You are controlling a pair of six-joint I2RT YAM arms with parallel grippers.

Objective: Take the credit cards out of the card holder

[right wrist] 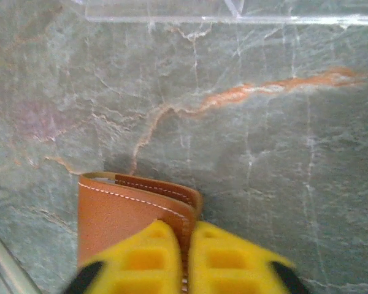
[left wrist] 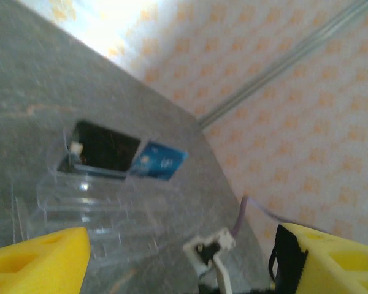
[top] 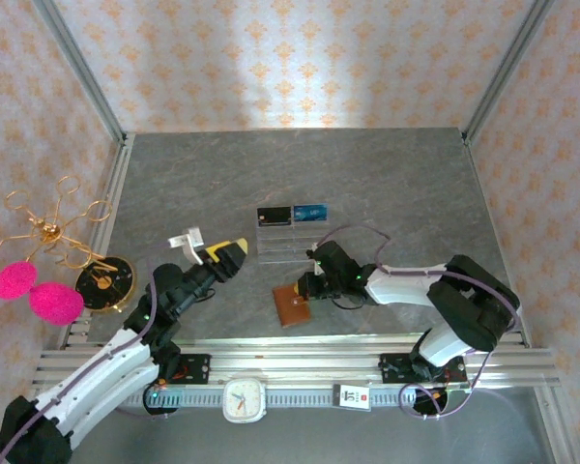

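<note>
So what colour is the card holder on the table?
The card holder is tan brown leather with pale stitching; clearest in the right wrist view.

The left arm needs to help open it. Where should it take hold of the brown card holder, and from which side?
Grip the card holder by its free left edge, coming in low from the left with the open left gripper. It lies folded flat, so only its thin edges offer a pinch, and the right gripper appears shut on the right side.
</note>
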